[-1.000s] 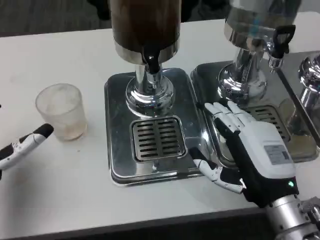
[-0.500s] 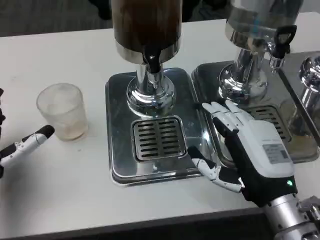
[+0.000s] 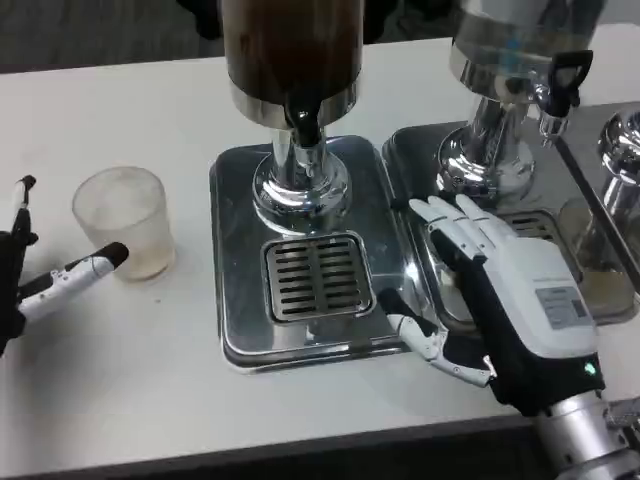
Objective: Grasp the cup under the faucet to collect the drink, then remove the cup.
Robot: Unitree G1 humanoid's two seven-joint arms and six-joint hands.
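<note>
A clear frosted cup stands upright on the white table, left of the steel drip tray. The dark drink dispenser's faucet hangs above the tray's slotted grate; nothing stands on the grate. My left hand reaches in from the left edge with fingers apart, one fingertip just short of the cup's lower left side. My right hand lies open, fingers spread, over the seam between this tray and the one to its right.
A second dispenser with its own tray stands at the right, and part of a third shows at the far right edge. The table's front edge runs just below my right wrist.
My left hand has come further in from the left and toward the cup, with another finger now showing. My right hand has hardly moved.
</note>
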